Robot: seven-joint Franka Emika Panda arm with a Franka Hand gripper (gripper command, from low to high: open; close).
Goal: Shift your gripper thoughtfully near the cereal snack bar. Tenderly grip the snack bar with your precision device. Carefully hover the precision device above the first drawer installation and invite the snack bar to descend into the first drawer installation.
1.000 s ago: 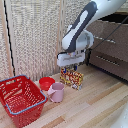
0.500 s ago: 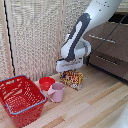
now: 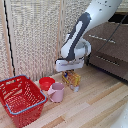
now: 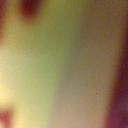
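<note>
The cereal snack bar (image 3: pixel 72 79) is a yellow-orange packet with red print, standing on the wooden floor against the slatted wall. My gripper (image 3: pixel 69 73) is right on top of it, with the white hand (image 3: pixel 67 64) directly above and the fingertips down at the packet's upper edge. The fingers are too small and hidden to show whether they are closed. The wrist view is a yellow-green blur with dark red patches (image 4: pixel 55 65), very close to something. The dark-brown drawer (image 3: pixel 111 47) with a silver bar handle is on the exterior view's right and looks shut.
A red bowl (image 3: pixel 46 83) and a pink mug (image 3: pixel 57 92) sit just to the exterior view's left of the packet. A red wire basket (image 3: pixel 20 100) stands further left. A slatted wall (image 3: pixel 35 35) runs behind them.
My gripper has come down from above the snack bar until its fingers reach the packet. The packet has turned; the bowl, mug and basket have not moved.
</note>
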